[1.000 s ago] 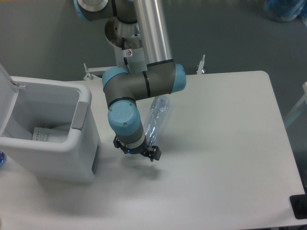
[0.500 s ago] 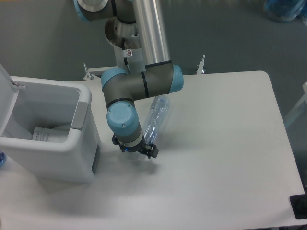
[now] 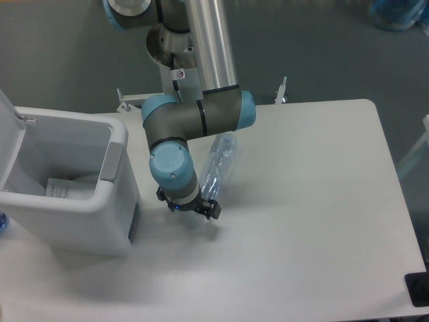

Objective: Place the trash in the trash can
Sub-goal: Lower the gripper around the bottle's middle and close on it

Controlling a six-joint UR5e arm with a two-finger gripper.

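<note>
The clear bottle (image 3: 218, 164) lies on the table (image 3: 315, 221), partly under the arm. The pouch (image 3: 66, 187) sits inside the open bin (image 3: 100, 221) at nine o'clock. The gripper (image 3: 190, 206) hangs at the bottle's seven o'clock end; whether its fingers are closed is unclear.

The claw (image 3: 190, 206) hangs beside the clear bottle (image 3: 218, 165) (pouch (image 3: 62, 188) lies inside the trash can (image 3: 110, 201)).

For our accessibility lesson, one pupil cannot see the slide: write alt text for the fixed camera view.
A grey and blue robot arm's claw hangs low over a white table beside a clear bluish plastic bottle lying there. At left, an open white boxy plastic bin already holds a flat white printed pouch.
</note>
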